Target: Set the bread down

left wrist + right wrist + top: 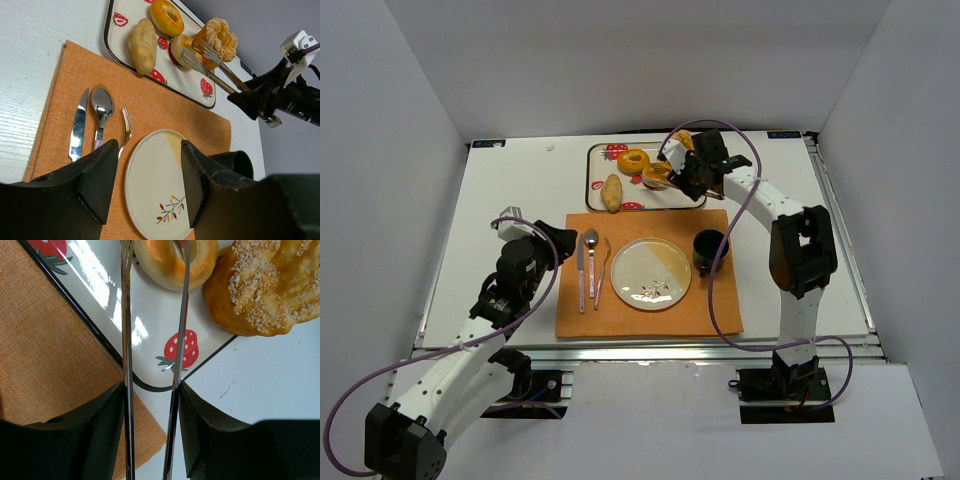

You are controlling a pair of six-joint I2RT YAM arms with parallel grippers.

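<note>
The bread [657, 174] [181, 49] [172, 262], a small golden-brown ring, lies on the strawberry-print tray [672, 199] [95, 275] at the back. My right gripper [698, 172] [151, 390] is shut on metal tongs [125, 330] [200, 55]. The tongs' arms reach to the ring: one runs along its left side, the other crosses over it. My left gripper [560, 240] [149, 146] stands open over the back left of the mat, nothing between its fingers.
On the tray also lie a brighter orange ring [634, 160], an oblong roll [611, 192] and a seeded bun [265, 285] at its right edge. The orange mat [720, 310] carries a plate [650, 273], a black cup [709, 250], and a knife, spoon and fork [591, 265].
</note>
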